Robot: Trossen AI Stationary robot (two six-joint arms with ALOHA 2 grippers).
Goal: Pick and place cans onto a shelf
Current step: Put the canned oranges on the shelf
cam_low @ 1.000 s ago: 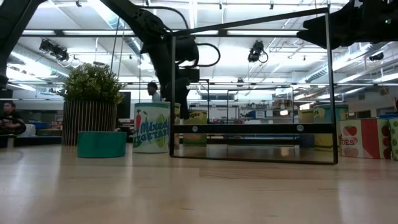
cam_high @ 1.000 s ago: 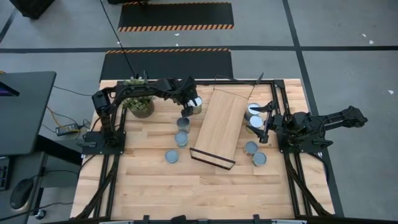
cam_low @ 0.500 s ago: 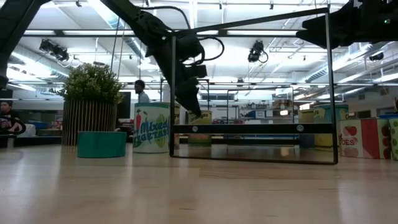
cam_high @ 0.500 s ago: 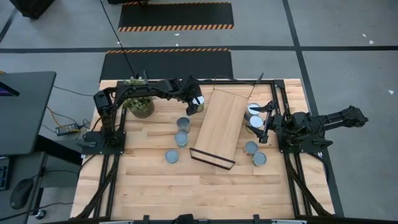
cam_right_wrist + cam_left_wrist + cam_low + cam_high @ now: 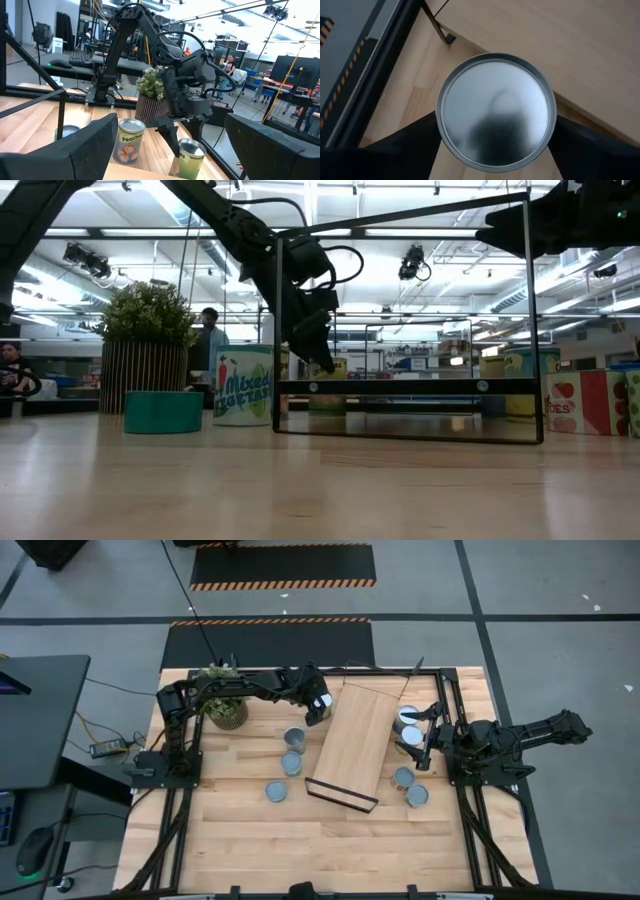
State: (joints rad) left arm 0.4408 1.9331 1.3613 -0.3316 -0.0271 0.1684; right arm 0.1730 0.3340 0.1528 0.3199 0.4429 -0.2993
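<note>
My left gripper [image 5: 495, 150] reaches down at a slant over a can [image 5: 496, 116] standing on the table by the shelf's far left corner. Its open fingers stand on either side of the can, whose shiny round top fills the left wrist view. The right wrist view shows this green-labelled can [image 5: 190, 157] under the gripper. The shelf [image 5: 355, 740], a light-wood plank with black end rails, lies slantwise mid-table. Several more cans stand on the table left [image 5: 294, 738] and right [image 5: 403, 777] of it. My right gripper [image 5: 428, 737] waits open at the right, beside two cans [image 5: 408, 718]. My left gripper has one finger [image 5: 415, 145] on each side of the can's wall just below its rim [image 5: 439, 117], coming from above at a slant. The can stands upright on the table. Whether the fingers touch the wall, I cannot tell.
A potted plant [image 5: 222, 705] stands at the far left, close behind my left arm. Black frame rails [image 5: 455, 720] run along the table's sides. People move about in the room beyond the table. The near half of the table [image 5: 320, 840] is bare wood.
My left gripper has gone toward the table's right edge, over the can beside the shelf. It has tipped a little toward the shelf. The can has shifted a little toward the shelf.
</note>
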